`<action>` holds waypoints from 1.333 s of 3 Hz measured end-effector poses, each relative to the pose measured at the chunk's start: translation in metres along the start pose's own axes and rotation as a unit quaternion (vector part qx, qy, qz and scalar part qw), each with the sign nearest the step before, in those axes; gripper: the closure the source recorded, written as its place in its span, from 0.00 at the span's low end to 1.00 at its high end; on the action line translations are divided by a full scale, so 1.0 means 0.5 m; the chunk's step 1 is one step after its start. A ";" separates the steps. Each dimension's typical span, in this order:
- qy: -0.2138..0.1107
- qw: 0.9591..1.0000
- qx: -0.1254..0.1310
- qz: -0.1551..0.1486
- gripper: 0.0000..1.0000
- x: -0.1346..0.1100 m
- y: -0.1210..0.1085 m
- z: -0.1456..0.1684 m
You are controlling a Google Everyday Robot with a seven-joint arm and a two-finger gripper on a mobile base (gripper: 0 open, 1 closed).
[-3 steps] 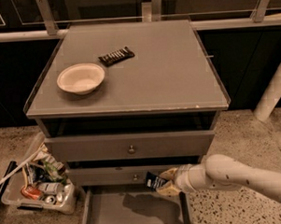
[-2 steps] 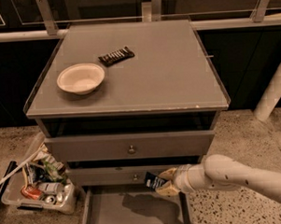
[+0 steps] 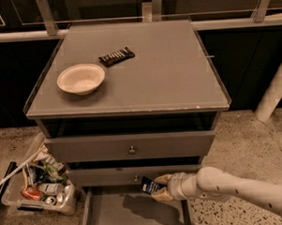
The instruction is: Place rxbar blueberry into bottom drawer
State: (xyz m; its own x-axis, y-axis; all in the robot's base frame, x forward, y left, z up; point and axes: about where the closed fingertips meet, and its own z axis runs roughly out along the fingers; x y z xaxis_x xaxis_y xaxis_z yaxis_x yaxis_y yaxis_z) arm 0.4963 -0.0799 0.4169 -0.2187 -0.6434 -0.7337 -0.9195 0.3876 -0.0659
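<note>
**Hand (image 3: 157, 188) holds the bar above the open bottom drawer (image 3: 108, 220)**

Our hand sits low in the view, at about 5 o'clock, and its white arm (image 3: 238, 193) reaches in from 4 o'clock. Its two fingers are clamped on the rxbar blueberry (image 3: 147, 185). The dark blue wrapper sticks out toward 9 o'clock, tilted rather than flat. The bar hangs above the back right part of the bottom drawer, close to the front of the middle drawer (image 3: 125, 176), and we see no contact with the tray floor.

The bottom drawer is pulled out toward us, its grey floor bare where we can see it, with a shadow of the hand across it. At 8 o'clock, beside the desk (image 3: 177, 84) on the ground, stands a clear bin (image 3: 37, 193) of cans and rubbish.

We judge the carry to be nearly done and the placing itself to be the step in hand. The next move, as we read it, calls for lowering the bar a little, drawing it toward 6 o'clock so it clears the middle drawer's front, and then parting the fingers over the open floor.

Higher up comes the top drawer (image 3: 131, 146) with its small knob. On the desk top a pale bowl (image 3: 81, 78) rests at 10 o'clock, and just beyond it, apart from it, lies a dark bar (image 3: 116, 56) with white lettering.
</note>
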 end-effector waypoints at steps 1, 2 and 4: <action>-0.009 1.000 0.013 -0.018 1.00 0.051 0.005 0.060; -0.036 0.999 -0.002 -0.021 1.00 0.171 0.010 0.144; -0.030 0.999 -0.012 -0.016 1.00 0.186 0.025 0.179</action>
State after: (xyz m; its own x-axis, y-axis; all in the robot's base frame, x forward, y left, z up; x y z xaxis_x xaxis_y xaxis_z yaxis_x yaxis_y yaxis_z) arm 0.4938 -0.0760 0.2875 -0.1705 -0.6143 -0.7704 -0.9334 0.3512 -0.0734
